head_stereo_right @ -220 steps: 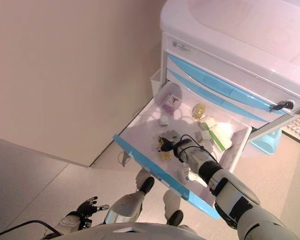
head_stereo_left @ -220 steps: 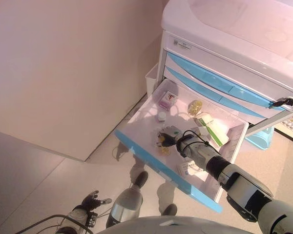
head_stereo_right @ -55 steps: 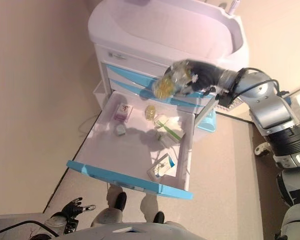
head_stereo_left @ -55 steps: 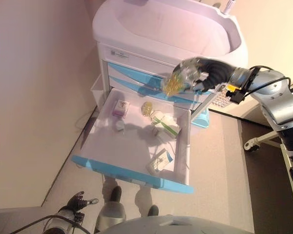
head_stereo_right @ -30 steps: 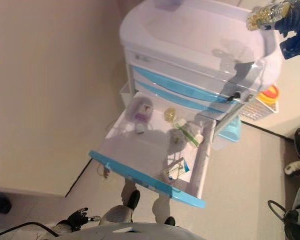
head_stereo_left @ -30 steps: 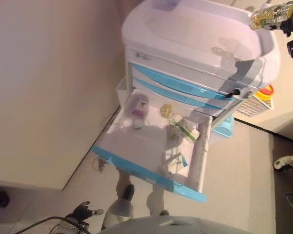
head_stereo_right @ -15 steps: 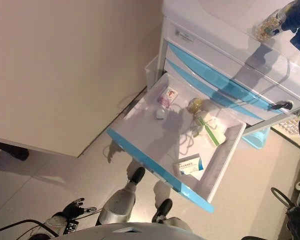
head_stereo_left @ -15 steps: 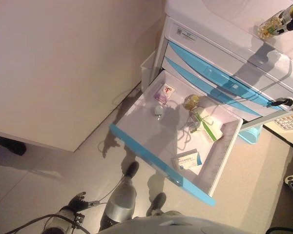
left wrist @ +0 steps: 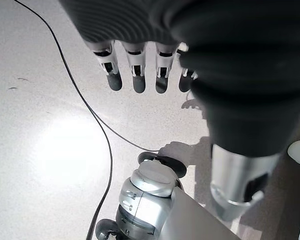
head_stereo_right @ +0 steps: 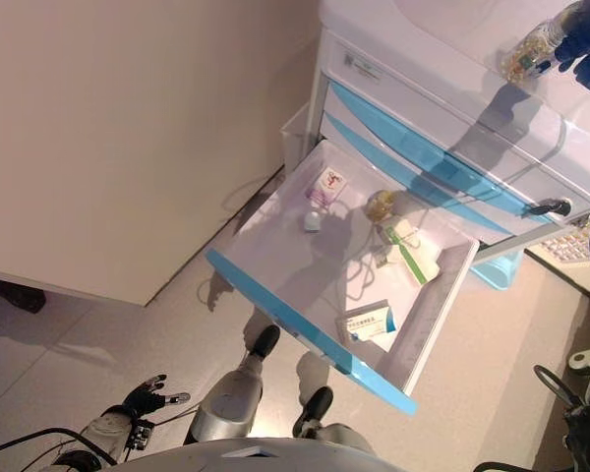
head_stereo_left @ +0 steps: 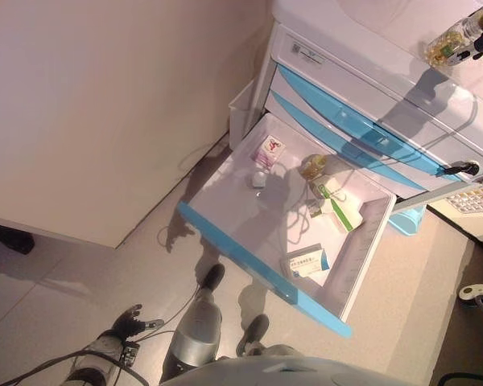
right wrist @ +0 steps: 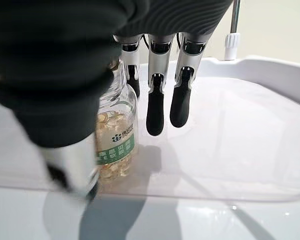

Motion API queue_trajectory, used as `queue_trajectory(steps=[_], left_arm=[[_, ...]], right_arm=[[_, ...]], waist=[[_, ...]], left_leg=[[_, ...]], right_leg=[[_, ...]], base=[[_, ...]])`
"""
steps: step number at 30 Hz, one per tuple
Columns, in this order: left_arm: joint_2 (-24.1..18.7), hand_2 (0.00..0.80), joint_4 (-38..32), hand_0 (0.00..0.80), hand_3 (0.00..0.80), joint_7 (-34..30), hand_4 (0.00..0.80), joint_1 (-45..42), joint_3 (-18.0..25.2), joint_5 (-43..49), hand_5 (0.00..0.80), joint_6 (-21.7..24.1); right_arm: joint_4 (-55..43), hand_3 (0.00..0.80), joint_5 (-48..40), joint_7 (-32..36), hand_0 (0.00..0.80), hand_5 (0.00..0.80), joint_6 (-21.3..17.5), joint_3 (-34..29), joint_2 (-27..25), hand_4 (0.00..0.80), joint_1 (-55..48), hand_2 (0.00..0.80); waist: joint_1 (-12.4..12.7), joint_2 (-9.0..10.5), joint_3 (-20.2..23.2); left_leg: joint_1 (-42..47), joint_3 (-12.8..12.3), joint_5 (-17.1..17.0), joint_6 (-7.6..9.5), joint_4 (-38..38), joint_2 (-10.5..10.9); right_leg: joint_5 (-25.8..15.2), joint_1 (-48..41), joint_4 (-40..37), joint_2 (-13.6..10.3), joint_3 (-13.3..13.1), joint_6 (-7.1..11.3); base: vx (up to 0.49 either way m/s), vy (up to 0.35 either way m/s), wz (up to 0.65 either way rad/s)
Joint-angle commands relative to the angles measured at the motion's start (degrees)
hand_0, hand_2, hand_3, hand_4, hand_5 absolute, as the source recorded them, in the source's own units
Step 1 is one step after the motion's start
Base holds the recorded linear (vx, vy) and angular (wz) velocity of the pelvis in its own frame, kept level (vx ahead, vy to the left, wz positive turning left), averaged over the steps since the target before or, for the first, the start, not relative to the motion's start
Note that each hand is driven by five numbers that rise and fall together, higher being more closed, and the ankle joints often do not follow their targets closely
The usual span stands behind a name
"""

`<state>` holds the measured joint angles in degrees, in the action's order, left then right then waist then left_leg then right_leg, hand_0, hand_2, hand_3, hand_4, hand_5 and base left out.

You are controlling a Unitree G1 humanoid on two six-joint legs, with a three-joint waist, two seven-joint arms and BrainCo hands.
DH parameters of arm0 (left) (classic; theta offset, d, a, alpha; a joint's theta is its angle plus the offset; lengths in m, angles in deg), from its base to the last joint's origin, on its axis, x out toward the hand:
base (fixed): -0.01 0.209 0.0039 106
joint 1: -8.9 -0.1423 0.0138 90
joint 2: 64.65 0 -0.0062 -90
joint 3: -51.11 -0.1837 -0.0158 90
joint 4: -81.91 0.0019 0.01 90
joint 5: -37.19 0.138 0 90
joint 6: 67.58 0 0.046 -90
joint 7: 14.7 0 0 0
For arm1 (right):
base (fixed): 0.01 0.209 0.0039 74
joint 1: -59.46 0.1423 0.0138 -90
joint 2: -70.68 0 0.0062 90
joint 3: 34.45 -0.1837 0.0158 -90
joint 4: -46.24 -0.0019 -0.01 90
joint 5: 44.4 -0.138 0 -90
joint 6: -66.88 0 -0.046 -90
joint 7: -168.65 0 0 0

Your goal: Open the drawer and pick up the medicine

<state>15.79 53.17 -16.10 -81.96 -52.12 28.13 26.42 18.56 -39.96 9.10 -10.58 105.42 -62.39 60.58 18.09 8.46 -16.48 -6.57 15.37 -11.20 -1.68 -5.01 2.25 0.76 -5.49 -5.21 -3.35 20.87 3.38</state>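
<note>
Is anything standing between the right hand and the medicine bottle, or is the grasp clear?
Nothing visible is in the way. The medicine bottle already sits between the thumb and fingers of the right hand, above the cart's white top, away from the open drawer. The left hand hangs idle near the floor.
</note>
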Motion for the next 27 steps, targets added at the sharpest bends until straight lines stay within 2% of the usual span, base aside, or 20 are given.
queue_trajectory(steps=[1,12,22,27], left_arm=[[-2.38,0.0,-0.19,0.0,0.0,0.77,0.0,-3.02,-0.9,-1.36,0.0,0.89],[-1.55,0.0,1.37,0.0,0.0,0.67,0.0,-3.16,-1.89,-1.8,0.0,1.95],[-1.93,0.0,1.39,0.0,0.0,0.76,0.0,-2.74,-1.59,-0.95,0.0,1.43],[-2.03,0.0,2.11,0.0,0.0,0.48,0.0,-2.58,-1.37,0.25,0.0,1.53]], right_arm=[[-1.41,0.0,-0.48,-9.47,0.0,0.0,-2.82,4.5,-0.53,0.0,5.57,0.0],[-3.2,0.0,-2.47,-26.49,0.0,0.0,-5.4,0.07,-1.36,0.0,4.07,0.0],[-4.78,0.0,-7.78,-26.15,0.0,0.0,-7.54,-2.8,-1.47,0.0,1.5,0.0],[-7.21,0.0,-19.96,-30.54,0.0,0.0,-12.26,-7.57,-0.89,0.0,-1.28,0.0]], waist=[[-0.27,0.71,0.62],[-0.04,0.3,1.11],[-0.39,0.39,1.36],[-1.56,0.46,1.86]], left_leg=[[3.72,-3.88,9.06,1.97,0.29,2.11],[4.26,-4.24,9.77,2.09,0.48,2.17],[4.73,-4.53,10.25,2.24,0.48,2.07],[5.58,-5.54,10.78,2.34,0.41,1.7]], right_leg=[[0.26,4.34,6.56,-0.54,-1.79,0.6],[-0.08,3.99,6.05,-0.84,-1.68,1.32],[-0.31,3.97,6.04,-0.94,-2.03,1.72],[-0.48,3.68,5.96,-0.81,-2.96,1.91]], base=[[0.0,0.0,0.0],[-0.003,0.004,-0.02],[-0.002,0.0,-0.01],[-0.05,-0.022,-0.03]])
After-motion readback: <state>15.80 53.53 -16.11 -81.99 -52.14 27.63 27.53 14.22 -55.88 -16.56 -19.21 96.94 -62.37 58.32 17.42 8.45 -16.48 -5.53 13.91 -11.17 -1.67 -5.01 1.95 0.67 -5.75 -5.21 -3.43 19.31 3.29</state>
